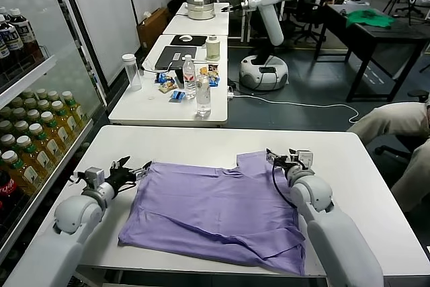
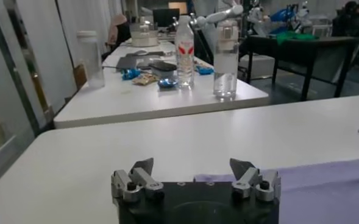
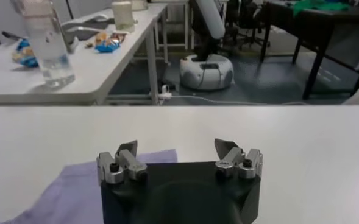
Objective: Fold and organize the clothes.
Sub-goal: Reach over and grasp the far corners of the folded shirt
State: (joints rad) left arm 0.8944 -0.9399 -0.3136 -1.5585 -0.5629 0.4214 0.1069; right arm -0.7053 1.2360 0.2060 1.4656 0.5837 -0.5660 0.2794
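**Folding barely begun: shirt lying mostly flat**

We are finding the lavender T-shirt (image 1: 218,210) spread across the lower centre of the white counter (image 1: 349,159), one lower-right edge turned over. The left hand (image 1: 132,169) is sitting at the shirt's left corner, the right hand (image 1: 281,160) at its upper right corner; both are standing wide open, gripping nothing. We are judging nearly all folding outstanding.

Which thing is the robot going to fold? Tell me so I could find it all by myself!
Find the big white table right in front of the robot. A T-shirt lies spread flat on it, between the open left gripper and the open right gripper. It is the only soft purple thing there; the next table back has bottles and snacks.
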